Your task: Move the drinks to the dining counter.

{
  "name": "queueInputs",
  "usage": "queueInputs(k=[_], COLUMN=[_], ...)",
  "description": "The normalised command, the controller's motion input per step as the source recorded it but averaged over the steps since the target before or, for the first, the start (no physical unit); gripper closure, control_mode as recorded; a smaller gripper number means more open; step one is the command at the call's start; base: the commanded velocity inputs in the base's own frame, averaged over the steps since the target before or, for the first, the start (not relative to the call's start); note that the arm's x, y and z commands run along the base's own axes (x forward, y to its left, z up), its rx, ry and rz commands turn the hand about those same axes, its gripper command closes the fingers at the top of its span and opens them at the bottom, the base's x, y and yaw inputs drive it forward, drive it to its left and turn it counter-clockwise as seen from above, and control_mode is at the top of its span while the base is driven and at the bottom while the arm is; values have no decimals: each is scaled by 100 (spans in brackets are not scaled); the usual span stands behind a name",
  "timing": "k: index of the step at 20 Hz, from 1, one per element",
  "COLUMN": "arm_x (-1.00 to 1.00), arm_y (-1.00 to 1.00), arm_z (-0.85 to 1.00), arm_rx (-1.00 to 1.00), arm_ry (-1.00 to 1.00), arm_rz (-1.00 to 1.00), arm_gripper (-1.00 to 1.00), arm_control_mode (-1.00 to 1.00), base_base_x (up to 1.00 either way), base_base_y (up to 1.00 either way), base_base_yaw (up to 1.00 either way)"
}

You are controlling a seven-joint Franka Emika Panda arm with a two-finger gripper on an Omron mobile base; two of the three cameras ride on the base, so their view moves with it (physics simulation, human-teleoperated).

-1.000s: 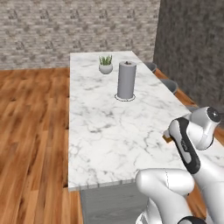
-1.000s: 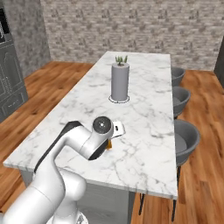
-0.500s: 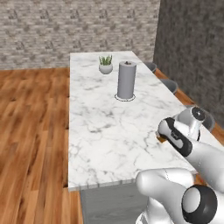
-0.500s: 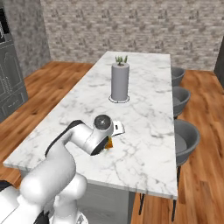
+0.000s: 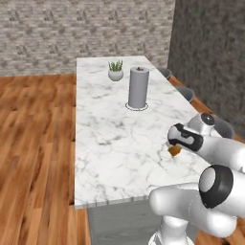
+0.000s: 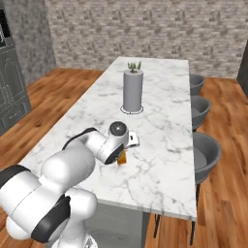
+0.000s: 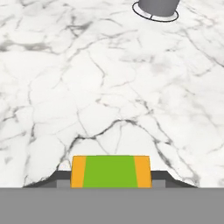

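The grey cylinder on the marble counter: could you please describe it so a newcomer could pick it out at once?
Find the long marble counter. Near its middle, past the arm, the grey cylinder stands upright on a thin dark ring. The plant behind it is small and green in a white pot; the cylinder is taller and plain grey.

grey cylinder (image 5: 138,87), potted plant (image 5: 115,71), stools (image 6: 206,150)

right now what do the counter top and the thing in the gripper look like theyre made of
Dining counter: polished white marble by its look, grey veins across a smooth top. Orange carton between the gripper fingers: likely printed card, flat matte orange and green panels with sharp edges; the render leaves this open.
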Motion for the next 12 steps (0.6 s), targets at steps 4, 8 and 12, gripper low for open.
queueInputs(k=[4, 8, 12], arm_x=[13, 30, 47], arm_y=[0, 0, 0], arm_z=[-30, -27, -17], arm_rx=[0, 0, 0], arm_ry=[-15, -4, 1], arm_rz=[0, 0, 0], arm_gripper=[100, 100, 100], arm_control_mode=[-100, -100, -100], base_base_x=[0, 0, 0], base_base_y=[0, 0, 0], base_base_yaw=[0, 0, 0])
